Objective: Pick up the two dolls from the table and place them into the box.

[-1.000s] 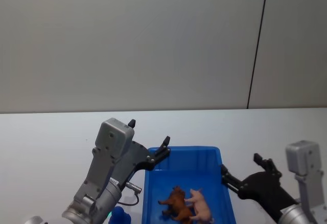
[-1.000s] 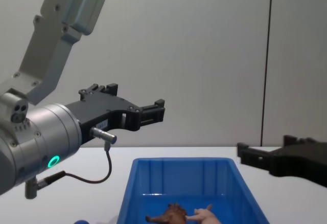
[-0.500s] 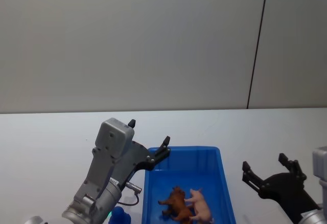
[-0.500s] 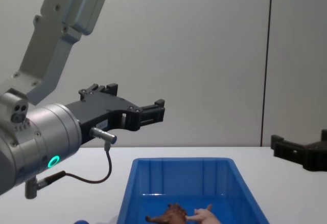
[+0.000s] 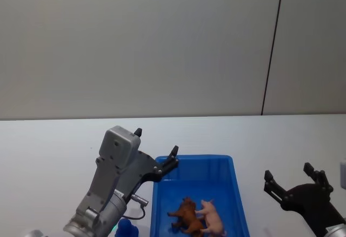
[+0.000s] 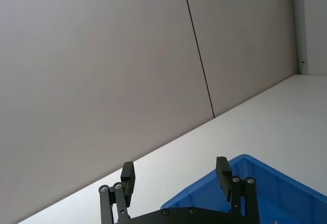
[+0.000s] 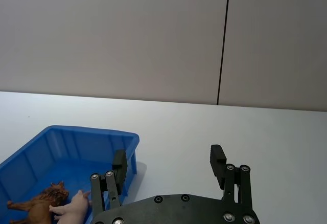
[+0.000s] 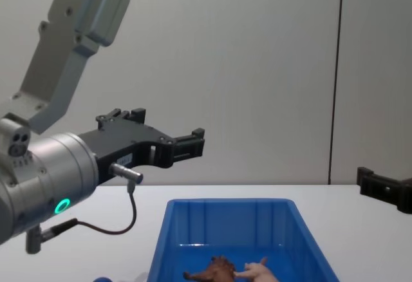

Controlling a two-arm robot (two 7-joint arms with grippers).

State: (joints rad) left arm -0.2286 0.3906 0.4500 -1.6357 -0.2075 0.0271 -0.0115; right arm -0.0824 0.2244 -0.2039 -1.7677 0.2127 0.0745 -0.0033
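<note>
Two dolls are lying in the box (image 5: 200, 166), near its 6 o'clock end, the brown doll (image 5: 185, 215) touching the pink doll (image 5: 212, 219) at its 3 o'clock. Bare desk (image 5: 54, 139) is spreading wide beyond the rim at 9, 12 and 3 o'clock. The left pincer (image 5: 156, 140) is hovering above the box's 10 o'clock corner, fingers spread and gripping nothing, its arm angling up from 7 o'clock. The right pincer (image 5: 288, 171) is hanging over bare desk at the box's 3 o'clock, apart from the rim, fingers likewise spread and empty, pointing toward 11 o'clock.
</note>
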